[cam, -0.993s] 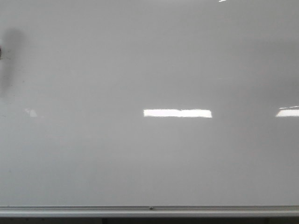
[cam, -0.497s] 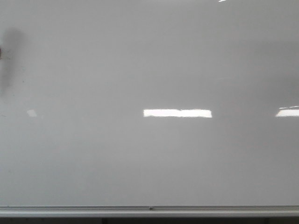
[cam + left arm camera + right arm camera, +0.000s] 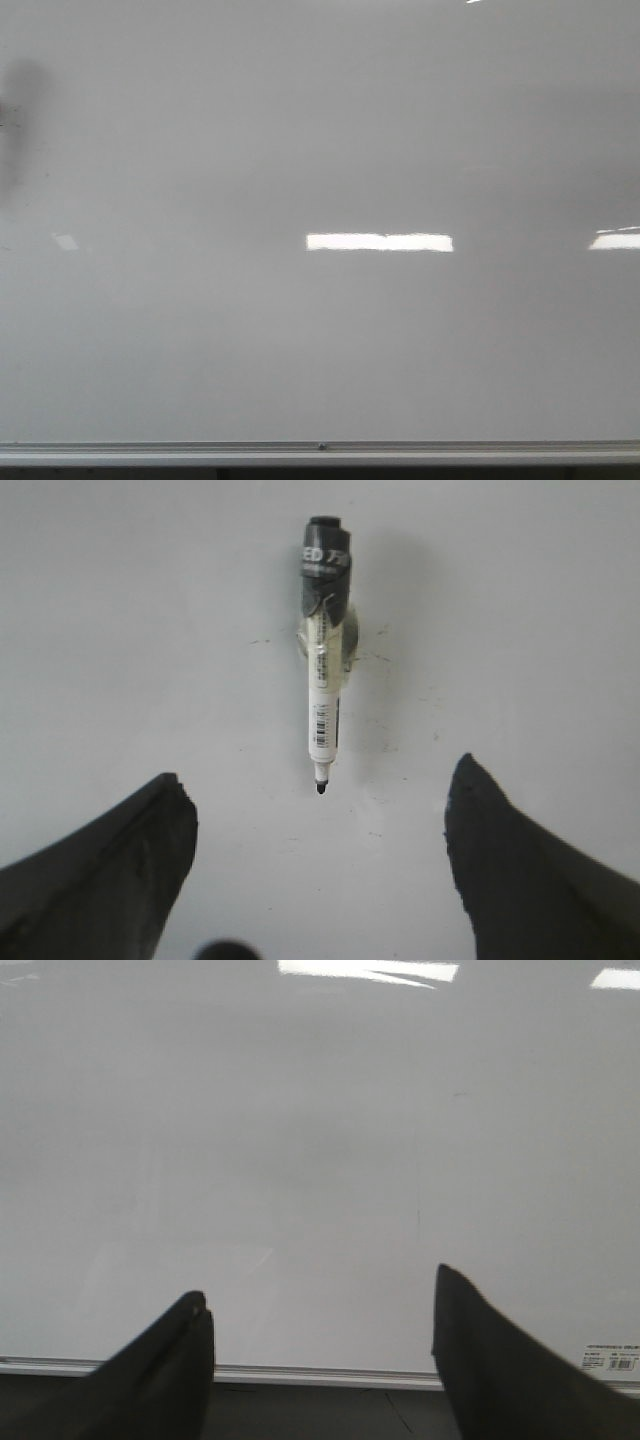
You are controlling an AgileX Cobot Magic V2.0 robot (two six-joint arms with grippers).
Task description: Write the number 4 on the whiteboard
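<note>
Facing the large glossy white-grey whiteboard (image 3: 320, 150) with its silver metal rail (image 3: 320, 452) along the lower edge, you have your left gripper (image 3: 318, 865) spread wide and empty, its two dark fingers (image 3: 110, 870) well apart, with the slim white-barrelled marker with a black cap end (image 3: 324, 650) lying dead ahead between their lines. The marker sits against the board in what looks like a small clear clip (image 3: 345, 645), its long axis running straight away from your fingers, the bare dark tip (image 3: 321, 786) nearest to you and the black end farthest. That alignment is what the coming grasp turns on, by this reading: the barrel points along your approach instead of across the gap, so you probably need to advance until the fingers flank the white barrel, then close across it. Your right gripper (image 3: 320, 1350) is likewise spread and holds nothing, aimed at a bare stretch of board just above the rail, with only a small printed label (image 3: 610, 1361) near the rail; no marker shows in that view, so the left arm is clearly the nearer one. No number 4 is visible in any view; the front view shows only bright rectangular light reflections (image 3: 379, 242) and a dark blurred shadow (image 3: 22, 120) at its left edge. The writing has not begun.
</note>
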